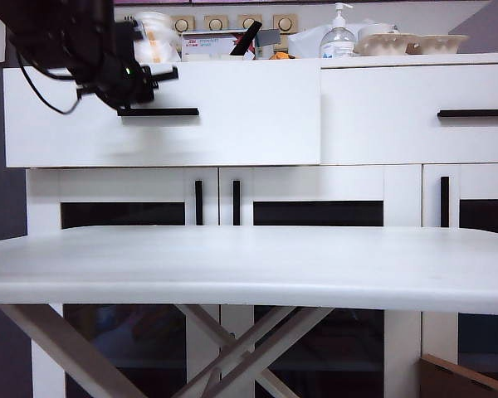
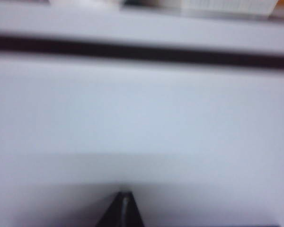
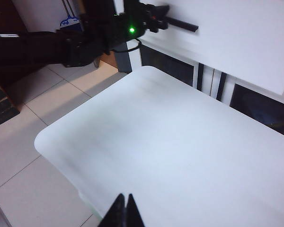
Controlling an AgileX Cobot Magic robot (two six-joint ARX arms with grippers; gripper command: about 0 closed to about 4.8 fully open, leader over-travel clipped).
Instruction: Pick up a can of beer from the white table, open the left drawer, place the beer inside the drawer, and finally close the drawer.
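The can of beer is out of view in every frame. The left drawer (image 1: 232, 124) stands slightly out from the cabinet, its front forward of the neighbouring one. My left gripper (image 1: 170, 75) is shut and empty, right at that front, just above the black bar handle (image 1: 158, 112). The blurred left wrist view shows the closed left gripper (image 2: 124, 197) close to the white drawer front (image 2: 142, 118), with the gap above it a dark bar across the view. My right gripper (image 3: 124, 201) is shut and empty above the white table (image 3: 180, 156) near its front edge. The bare tabletop (image 1: 249, 265) fills the exterior view's foreground.
The right drawer (image 1: 398, 124) with its own handle (image 1: 475, 113) sits flush. Below are dark-glass doors (image 1: 315, 214). On the cabinet top stand a clear pump bottle (image 1: 339, 37), pale trays (image 1: 415, 43) and boxes (image 1: 216, 43). Tiled floor (image 3: 42, 104) lies beside the table.
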